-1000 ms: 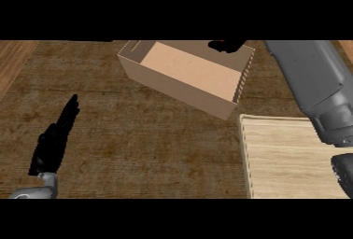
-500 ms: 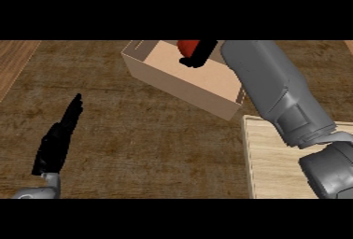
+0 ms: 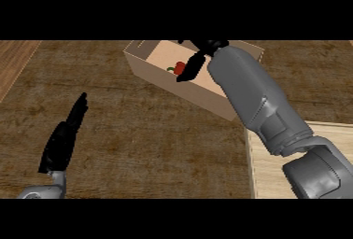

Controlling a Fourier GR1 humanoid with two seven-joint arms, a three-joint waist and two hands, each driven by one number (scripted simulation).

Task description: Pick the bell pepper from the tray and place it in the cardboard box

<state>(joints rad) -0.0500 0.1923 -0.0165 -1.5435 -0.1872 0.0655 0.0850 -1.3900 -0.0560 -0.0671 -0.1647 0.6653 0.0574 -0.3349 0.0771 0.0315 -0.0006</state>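
Hanging over the cardboard box (image 3: 178, 91) at the far side of the counter (image 3: 151, 144), my right hand (image 3: 196, 61) has its fingers stretched out nearly straight and pointing down into the box, curled round nothing. The red bell pepper (image 3: 179, 68) lies inside the box just beside those fingers, though I cannot tell whether they touch it, and it is well apart from the wooden tray (image 3: 265, 177) at my near right. My left hand (image 3: 63, 142) rests open near the left edge, fingers straight and pointing away from me.
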